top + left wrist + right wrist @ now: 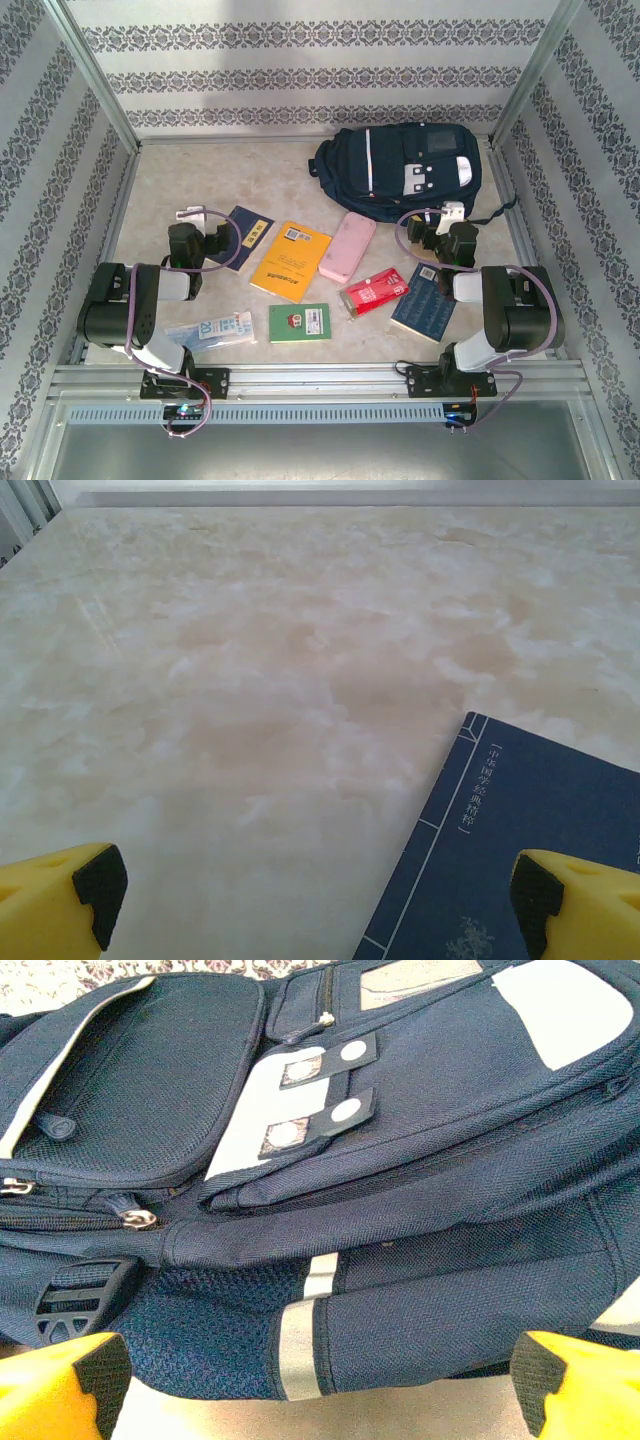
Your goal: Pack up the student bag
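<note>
Student bag (400,165), apparently zipped.
Left gripper (310,890) and right gripper (318,1380) were held wide, empty; zip pull (138,1220) best pinched squarely.

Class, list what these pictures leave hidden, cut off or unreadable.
Top view: print on the yellow book too small to read.
Left wrist view: blue book runs off the right and bottom edges.
Right wrist view: student bag overruns the frame, fabric hiding its inside.
</note>
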Robot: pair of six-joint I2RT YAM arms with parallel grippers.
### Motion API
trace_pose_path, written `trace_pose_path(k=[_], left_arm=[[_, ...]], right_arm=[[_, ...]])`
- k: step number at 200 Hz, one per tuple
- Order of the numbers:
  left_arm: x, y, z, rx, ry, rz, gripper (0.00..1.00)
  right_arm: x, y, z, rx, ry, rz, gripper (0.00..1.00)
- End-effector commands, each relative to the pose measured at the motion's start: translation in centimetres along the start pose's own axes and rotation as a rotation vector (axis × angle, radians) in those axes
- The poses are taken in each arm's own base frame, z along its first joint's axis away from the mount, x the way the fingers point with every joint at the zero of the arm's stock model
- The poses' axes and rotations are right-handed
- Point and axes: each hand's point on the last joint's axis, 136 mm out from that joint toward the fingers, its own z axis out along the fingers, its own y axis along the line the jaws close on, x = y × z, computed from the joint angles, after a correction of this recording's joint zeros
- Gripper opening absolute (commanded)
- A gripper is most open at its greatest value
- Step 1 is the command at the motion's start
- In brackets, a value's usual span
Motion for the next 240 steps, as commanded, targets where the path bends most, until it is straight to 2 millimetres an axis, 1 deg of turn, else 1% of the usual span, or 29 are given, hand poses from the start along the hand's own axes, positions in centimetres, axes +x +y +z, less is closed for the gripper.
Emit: trace_pose_path(k=[1, 24, 42, 133, 143, 151, 172, 181, 188, 196, 199, 209, 215, 221, 226, 233, 240], left_arm=[[-0.6, -0.3, 0.0, 0.001, -0.02, 0.014, 0.99], [-0.6, -0.3, 0.0, 0.001, -0.02, 0.015, 0.99], [-0.7, -0.3, 0.0, 0.001, -0.021, 0.015, 0.99], [-0.7, -0.3, 0.0, 0.005, -0.021, 0.014, 0.99], [-1.2, -0.6, -0.2, 0.017, -0.015, 0.02, 0.99], [-2.0, -1.0, -0.6, 0.042, -0.014, 0.032, 0.99], [-3.1, -1.7, -1.2, 0.085, 0.003, 0.052, 0.99], [-3.9, -1.9, -1.8, 0.092, -0.011, 0.058, 1.0], [-4.8, -2.1, -2.6, 0.089, -0.033, 0.071, 1.0], [-6.2, -3.0, -3.6, 0.102, -0.069, 0.107, 1.0], [-6.7, -3.6, -4.0, 0.114, -0.085, 0.124, 1.0], [-9.0, -6.2, -5.8, 0.175, -0.141, 0.196, 1.0], [-10.1, -7.7, -6.9, 0.206, -0.163, 0.241, 1.0], [-11.3, -9.3, -8.2, 0.233, -0.187, 0.27, 1.0], [-12.3, -10.5, -9.2, 0.258, -0.206, 0.274, 1.0], [-13.7, -11.9, -10.6, 0.3, -0.217, 0.245, 0.99], [-14.7, -13.1, -12.1, 0.356, -0.189, 0.195, 0.99]], right_arm=[[-1.2, 0.6, -0.1, -0.027, -0.038, -0.003, 0.98], [-1.2, 0.6, 0.0, -0.022, -0.036, -0.008, 0.98], [-1.1, 1.4, 0.2, -0.049, -0.019, -0.038, 0.98], [-1.2, 1.4, 0.2, -0.051, -0.023, -0.034, 0.98], [-1.2, 1.4, 0.1, -0.051, -0.025, -0.032, 0.98], [-1.2, 1.2, 0.2, -0.045, -0.013, -0.026, 0.98], [-1.7, 0.8, 0.0, -0.024, -0.023, -0.015, 0.98], [-2.4, 0.5, -0.4, -0.005, -0.035, -0.003, 0.98], [-3.1, 0.6, -0.9, -0.004, -0.033, -0.007, 0.98], [-3.9, 0.9, -1.6, 0.001, -0.026, -0.024, 0.98], [-4.6, 1.2, -1.9, 0.005, -0.038, -0.034, 0.98], [-6.3, 1.9, -3.1, 0.02, -0.08, -0.054, 0.98], [-7.8, 2.8, -4.1, 0.019, -0.129, -0.056, 0.98], [-9.4, 3.9, -5.2, 0.009, -0.18, -0.058, 0.98], [-10.4, 5.2, -6.0, -0.017, -0.211, -0.066, 0.98], [-12.0, 7.0, -7.2, -0.056, -0.244, -0.074, 0.98], [-13.4, 8.7, -8.5, -0.101, -0.26, -0.082, 0.98]])
